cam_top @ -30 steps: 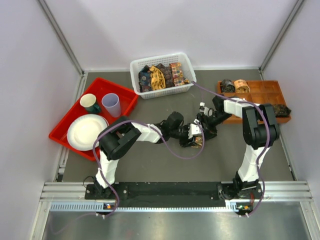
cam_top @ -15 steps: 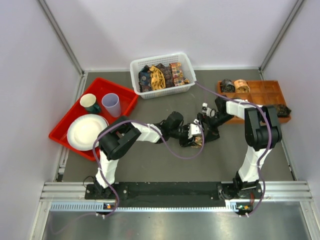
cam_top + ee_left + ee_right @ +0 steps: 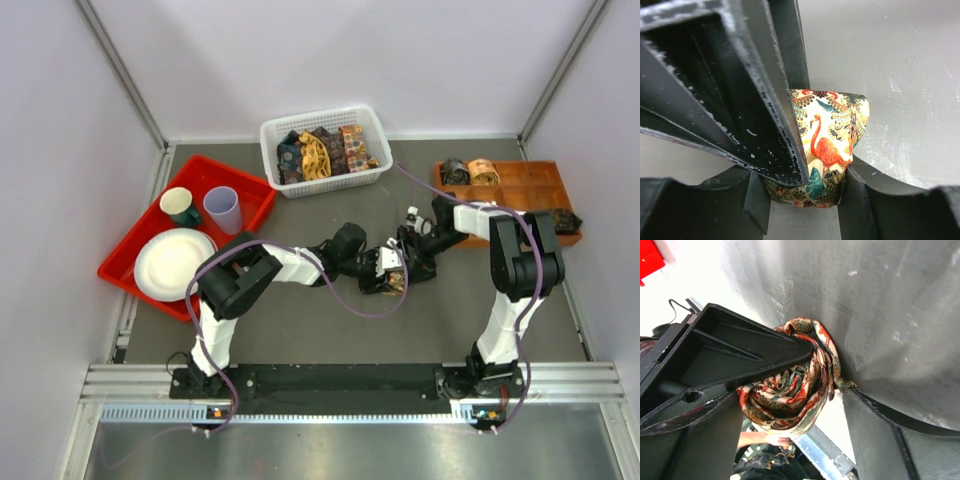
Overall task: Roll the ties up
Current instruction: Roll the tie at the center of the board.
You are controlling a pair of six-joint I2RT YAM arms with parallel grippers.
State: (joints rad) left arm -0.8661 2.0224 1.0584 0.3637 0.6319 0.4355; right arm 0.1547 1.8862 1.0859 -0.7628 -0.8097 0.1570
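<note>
One of the ties, cream with red flamingo and green leaf motifs, is wound into a coil (image 3: 388,276) at the table's middle. My left gripper (image 3: 378,268) is shut on it. In the left wrist view the coil (image 3: 832,132) sits pinched between the left gripper's (image 3: 806,199) two fingers. My right gripper (image 3: 407,260) reaches in from the right, open. In the right wrist view the coil (image 3: 790,397) lies between the right gripper's (image 3: 795,407) fingers, against the left one, with only a loose fold touching the right one.
A white basket (image 3: 272,131) at the back holds several unrolled ties (image 3: 322,150). An orange compartment tray (image 3: 525,190) at right holds two rolled ties (image 3: 468,171) and a dark one (image 3: 561,220). A red tray (image 3: 250,205) at left carries a plate (image 3: 172,262) and two cups (image 3: 222,208).
The right arm has shifted slightly to the right and its jaws have changed width around the coil. The left arm and the coil have stayed in place.
</note>
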